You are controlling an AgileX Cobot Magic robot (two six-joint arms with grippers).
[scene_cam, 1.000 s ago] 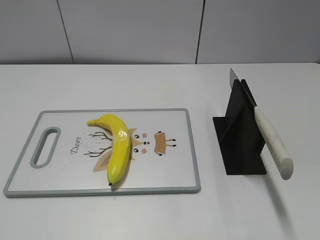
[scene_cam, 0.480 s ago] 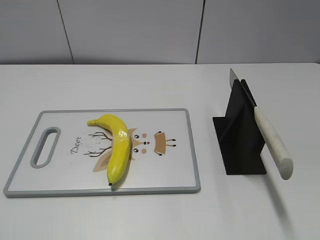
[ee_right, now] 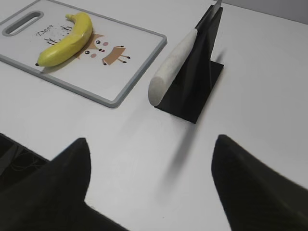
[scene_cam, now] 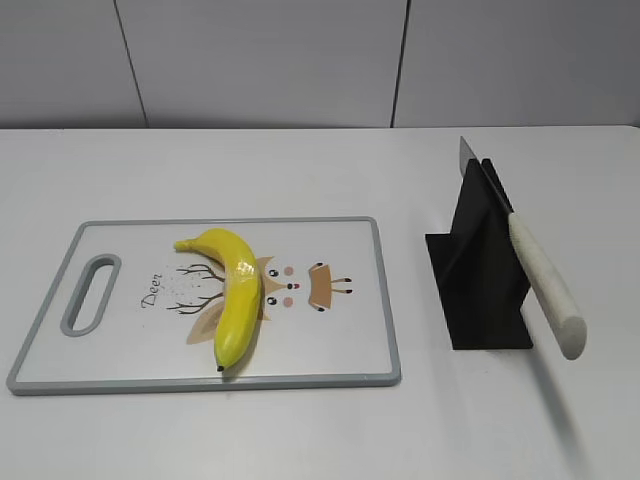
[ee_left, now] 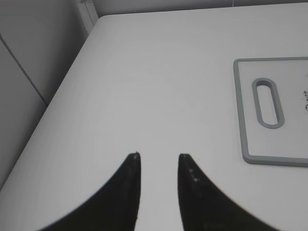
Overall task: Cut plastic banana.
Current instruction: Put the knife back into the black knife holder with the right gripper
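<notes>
One plastic banana [scene_cam: 236, 293], one cutting board [scene_cam: 340, 330], one knife [scene_cam: 535, 275], one black stand [scene_cam: 480, 290] — two pincers

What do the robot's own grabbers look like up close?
Only the fingertips show. The left end effector has two slim, matte black fingers curving to points, with tiny pale specks near the tips. The right end effector shows broader, blurred black fingers. No cables or markings are visible.

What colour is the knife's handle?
Speckled off-white; the knife handle shows best in the right wrist view.
</notes>
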